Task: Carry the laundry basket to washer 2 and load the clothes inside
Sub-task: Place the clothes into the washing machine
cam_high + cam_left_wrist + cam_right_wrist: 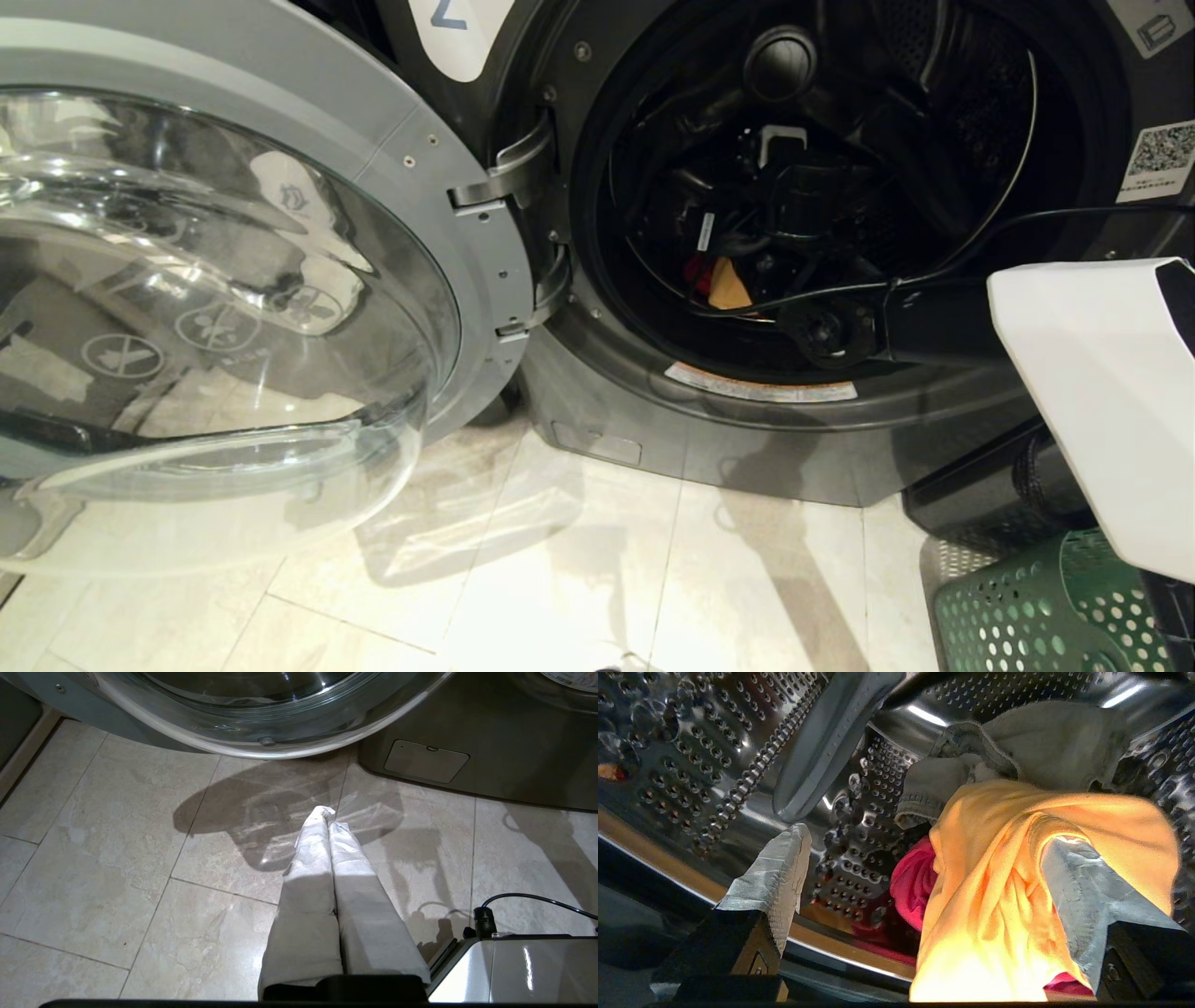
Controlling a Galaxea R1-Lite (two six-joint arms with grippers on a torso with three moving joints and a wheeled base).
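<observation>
Washer 2 (653, 439) stands with its glass door (233, 308) swung wide to the left; part of its numeral label (457, 23) shows at the top. My right arm reaches into the drum. There my right gripper (927, 836) is open, its taped fingers (780, 877) far apart. A yellow cloth (994, 882) lies draped against one finger, over a pink garment (913, 882) and a grey one (1041, 742). The green laundry basket (1027, 607) sits on the floor at the lower right. My left gripper (330, 817) hangs shut and empty above the tiles.
The open door fills the left of the head view. My black right arm and a black cable (934, 271) cross the drum mouth. Pale floor tiles (560, 579) lie before the washer. My base's metal corner (514, 970) is beside the left gripper.
</observation>
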